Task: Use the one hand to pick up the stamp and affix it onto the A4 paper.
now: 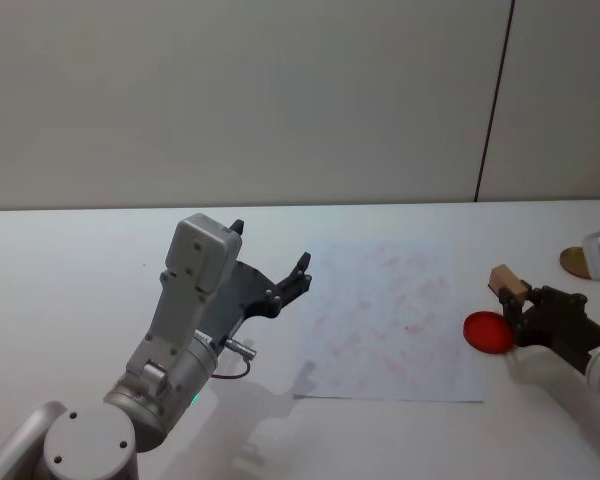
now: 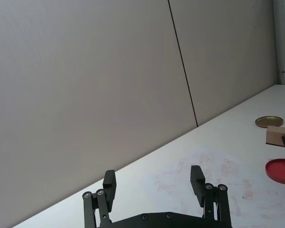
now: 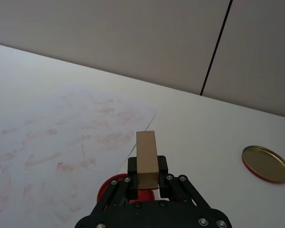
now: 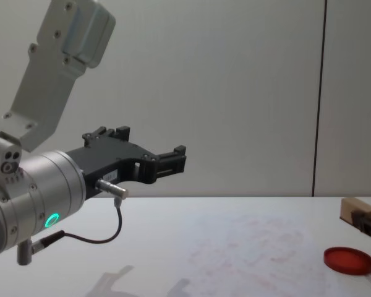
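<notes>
While gripping the stamp in clenched jaws, right gripper hovering above the red disc, just beside the paper's right edge. Stamp sticking out lengthwise from the jaws, clear of the worktop, not touching the paper. Paper lying flat at centre of the worktop, bearing faint reddish smudges. Gold lid resting farther back on the right, well apart from the disc. Left gripper hanging idle above the worktop left of the paper, jaws released and holding nothing.
</notes>
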`<state>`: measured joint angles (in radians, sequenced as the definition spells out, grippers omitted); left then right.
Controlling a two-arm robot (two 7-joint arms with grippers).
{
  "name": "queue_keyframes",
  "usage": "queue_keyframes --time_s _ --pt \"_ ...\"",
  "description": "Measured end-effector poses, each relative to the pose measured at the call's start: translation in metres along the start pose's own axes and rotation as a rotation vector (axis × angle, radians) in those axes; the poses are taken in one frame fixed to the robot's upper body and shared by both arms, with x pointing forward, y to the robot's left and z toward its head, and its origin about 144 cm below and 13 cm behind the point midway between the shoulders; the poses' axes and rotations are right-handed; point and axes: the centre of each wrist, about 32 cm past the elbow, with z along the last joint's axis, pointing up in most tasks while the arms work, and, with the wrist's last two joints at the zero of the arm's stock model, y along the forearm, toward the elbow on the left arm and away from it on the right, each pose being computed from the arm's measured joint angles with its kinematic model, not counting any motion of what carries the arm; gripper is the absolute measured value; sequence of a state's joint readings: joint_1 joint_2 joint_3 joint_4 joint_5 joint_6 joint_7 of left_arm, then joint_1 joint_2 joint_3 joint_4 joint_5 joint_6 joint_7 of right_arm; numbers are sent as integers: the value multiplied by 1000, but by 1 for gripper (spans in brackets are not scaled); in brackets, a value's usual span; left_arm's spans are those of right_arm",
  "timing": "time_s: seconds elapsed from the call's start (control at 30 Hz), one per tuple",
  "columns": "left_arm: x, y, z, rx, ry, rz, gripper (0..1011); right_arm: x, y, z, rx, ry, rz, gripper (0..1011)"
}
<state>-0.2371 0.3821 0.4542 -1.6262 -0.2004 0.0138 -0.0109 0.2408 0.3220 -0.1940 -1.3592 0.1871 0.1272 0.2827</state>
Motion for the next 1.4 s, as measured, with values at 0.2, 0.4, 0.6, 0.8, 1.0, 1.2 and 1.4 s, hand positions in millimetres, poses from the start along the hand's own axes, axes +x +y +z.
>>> queue_keyframes --time_s 0.2,0.4,0.6,0.8,1.0,1.2,1.4 --pt "0 0 0 0 0 0 993 2 0 -4 -20 2 12 218" --pt "0 0 0 0 0 0 993 2 -2 -9 -41 4 29 218" --pt "0 0 0 0 0 0 993 2 -3 -12 -56 7 38 218" --pt "0 0 0 0 0 0 993 1 -4 -16 -71 17 46 218" --pt "0 0 0 0 0 0 993 0 -3 -19 -79 29 53 218" --pt "0 0 0 0 0 0 993 -2 -3 -20 -74 46 62 218" --pt "0 0 0 0 0 0 993 -5 0 -20 -58 61 68 217"
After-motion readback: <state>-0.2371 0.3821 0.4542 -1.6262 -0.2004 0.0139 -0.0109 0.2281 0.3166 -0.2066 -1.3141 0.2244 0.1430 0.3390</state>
